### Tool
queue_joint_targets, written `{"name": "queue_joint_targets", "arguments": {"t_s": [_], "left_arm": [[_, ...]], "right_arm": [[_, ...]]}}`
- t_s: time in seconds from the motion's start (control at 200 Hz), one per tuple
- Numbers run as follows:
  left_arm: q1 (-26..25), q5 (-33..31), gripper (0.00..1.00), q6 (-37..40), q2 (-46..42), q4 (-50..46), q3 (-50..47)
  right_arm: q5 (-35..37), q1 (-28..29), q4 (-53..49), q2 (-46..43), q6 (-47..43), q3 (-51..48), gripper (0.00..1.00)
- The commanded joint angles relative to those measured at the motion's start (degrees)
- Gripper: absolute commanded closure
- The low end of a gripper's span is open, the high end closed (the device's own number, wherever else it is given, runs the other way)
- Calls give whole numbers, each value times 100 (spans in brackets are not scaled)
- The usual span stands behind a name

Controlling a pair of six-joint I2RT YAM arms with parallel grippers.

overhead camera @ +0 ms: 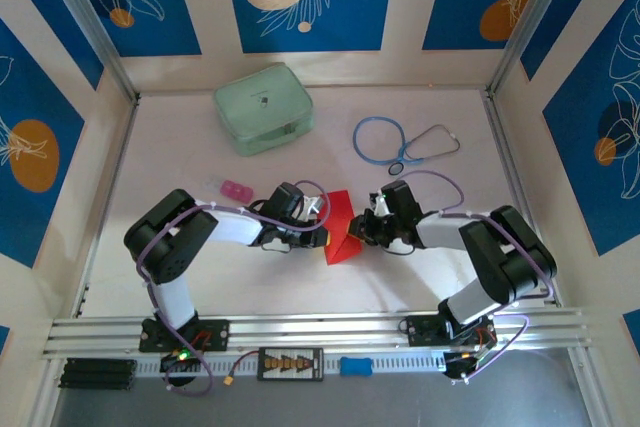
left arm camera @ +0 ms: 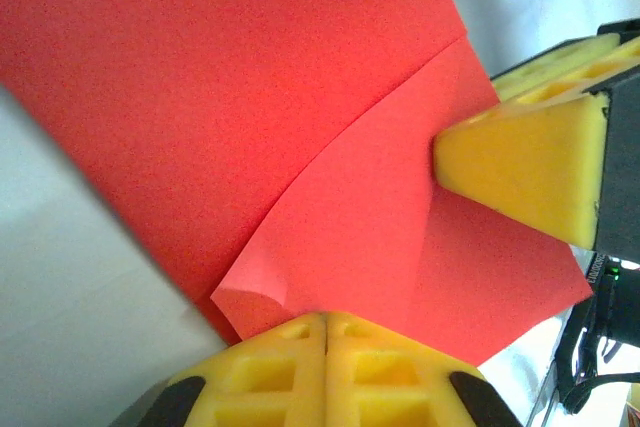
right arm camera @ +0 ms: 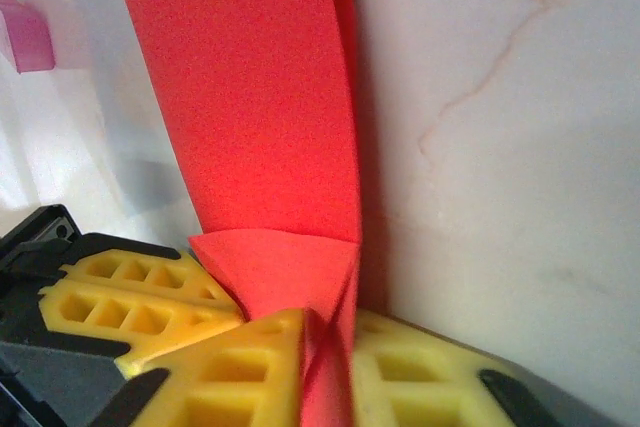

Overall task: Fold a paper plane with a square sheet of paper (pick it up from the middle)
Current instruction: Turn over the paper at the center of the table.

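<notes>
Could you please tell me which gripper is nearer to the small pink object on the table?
Left. The left gripper pinches the red paper to the right of the pink object; the right gripper is closing on the paper's far side, farther right.

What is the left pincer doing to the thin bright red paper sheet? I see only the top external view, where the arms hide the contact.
Observer: In the left wrist view, the left pincer is shut on an edge of the thin bright red paper sheet.
Operator: And the other arm?
Observer: Its wrist view shows the right pincer closing on a folded corner of the sheet between its yellow fingers.
Operator: Is the sheet flat?
Observer: No, a flap is folded over, its corner curled beside the left pincer.
</notes>
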Motion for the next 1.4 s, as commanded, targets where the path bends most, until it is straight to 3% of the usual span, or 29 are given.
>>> {"name": "queue_joint_targets", "arguments": {"t_s": [0.0,0.24,0.315,0.475,0.705,1.01,1.205,1.395], "left_arm": [[-19,-85,97,83,80,-245,-175],[-21,-68,87,-97,-228,21,-325],[-12,-99,75,-132,-369,20,-366],[-21,-388,61,-222,-1168,-84,-581],[1,-1282,49,142,-2537,-1392,-531],[212,-2433,44,56,-4037,-2347,-797],[566,-2718,43,-27,-4692,-2948,-999],[947,-2897,43,-110,-5430,-3497,-1134]], "right_arm": [[-42,61,-20,-346,-118,-82,86],[-146,4,-449,-664,-514,103,93],[-164,-1,-517,-684,-559,146,96],[347,105,-1493,-1184,-1039,451,95],[2397,650,-3915,-1781,-1716,1541,95],[5782,1878,-6191,-1230,-1663,2985,95],[6632,2777,-6409,-423,-1459,3363,96],[6657,3518,-6819,992,-878,4102,96]]}}
